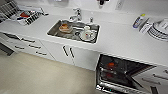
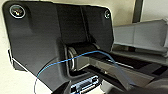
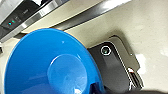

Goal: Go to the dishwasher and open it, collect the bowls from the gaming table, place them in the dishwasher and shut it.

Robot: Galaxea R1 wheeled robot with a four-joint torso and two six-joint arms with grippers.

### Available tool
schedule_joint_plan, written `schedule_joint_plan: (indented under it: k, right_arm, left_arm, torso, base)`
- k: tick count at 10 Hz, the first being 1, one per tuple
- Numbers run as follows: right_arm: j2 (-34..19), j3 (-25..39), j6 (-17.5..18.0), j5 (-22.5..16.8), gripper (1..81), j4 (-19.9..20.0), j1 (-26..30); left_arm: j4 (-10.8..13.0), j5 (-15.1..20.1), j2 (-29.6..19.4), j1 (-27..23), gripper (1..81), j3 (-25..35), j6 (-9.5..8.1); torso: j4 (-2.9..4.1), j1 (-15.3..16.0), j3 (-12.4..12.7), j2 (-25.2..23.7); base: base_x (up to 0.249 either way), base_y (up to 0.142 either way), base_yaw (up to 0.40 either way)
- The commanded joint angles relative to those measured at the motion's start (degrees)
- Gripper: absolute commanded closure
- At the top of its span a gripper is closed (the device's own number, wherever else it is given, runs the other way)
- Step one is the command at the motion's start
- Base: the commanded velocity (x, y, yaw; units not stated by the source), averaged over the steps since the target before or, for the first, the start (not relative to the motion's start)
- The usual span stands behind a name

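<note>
1. One blue bowl (image 3: 50, 67) sits large in my right wrist view, seen from its open side with the inside toward the camera. It seems to be carried by the right gripper, yet I cannot see the fingers, so I cannot tell whether they pinch its rim or how.

2. Behind the bowl in that view runs the steel edge of the dishwasher (image 3: 30, 17), with small lit indicators on its dark control strip. I judge the bowl is held low and close to the door so that it can go into the rack without a long reach.

3. From the head view, the dishwasher (image 1: 120, 75) stands open under the white counter (image 1: 120, 40), its door dropped forward and the dark racks exposed; something red or orange lies inside, too blurred to name. The opening step looks done.

4. The sink (image 1: 73, 30) holds a few used dishes, and a drying rack (image 1: 25, 15) sits at the far left of the counter. None of these belong to my errand.

5. My left wrist view gives me the robot's own dark plate and a thin blue cable; I cannot tell how the left fingers stand.

6. The gaming table is elsewhere, so I judge I am at the loading stage.
</note>
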Motion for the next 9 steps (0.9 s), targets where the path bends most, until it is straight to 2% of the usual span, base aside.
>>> schedule_joint_plan:
  k: [1, 3, 4, 6, 7, 9]
  right_arm:
    - [-4.6, 1.1, 2.5, 2.4, 81.1, 0.3, 3.4]
    - [-5.1, 2.4, 2.9, 1.6, 81.1, 0.2, 6.6]
    - [-5.1, 2.9, 2.9, 0.9, 81.1, 0.3, 8.5]
    - [-4.6, 5.5, 2.9, -5.0, 81.1, 0.2, 13.1]
    - [-4.4, 7.0, 2.9, -6.7, 81.1, 0.3, 15.4]
    - [-6.0, 11.0, 2.9, -10.7, 81.1, 1.3, 20.5]
  left_arm:
    - [1.7, -12.9, 5.8, 4.5, 1.0, -15.6, -0.10]
    - [1.7, -19.2, 7.4, 6.4, 1.0, -22.7, -0.01]
    - [1.7, -20.9, 8.7, 7.3, 1.0, -26.4, -0.10]
    - [1.8, -24.5, 12.2, 8.8, 1.0, -34.1, -0.10]
    - [1.8, -26.1, 13.6, 9.3, 1.0, -36.8, -0.10]
    - [1.9, -26.7, 15.1, 9.9, 1.0, -38.9, -0.01]
  torso:
    - [0.00, 0.0, 0.0, 0.0]
    - [0.00, 0.0, 0.0, 0.0]
    - [0.00, 0.0, 0.0, 0.0]
    - [0.00, 0.0, 0.0, 0.0]
    - [0.00, 0.0, 0.0, 0.0]
    - [0.00, 0.0, 0.0, 0.0]
  base:
    - [0.000, 0.000, 0.000]
    - [0.000, 0.000, 0.000]
    - [0.000, 0.000, 0.000]
    - [0.000, 0.000, 0.000]
    - [0.000, 0.000, 0.000]
    - [0.000, 0.000, 0.000]
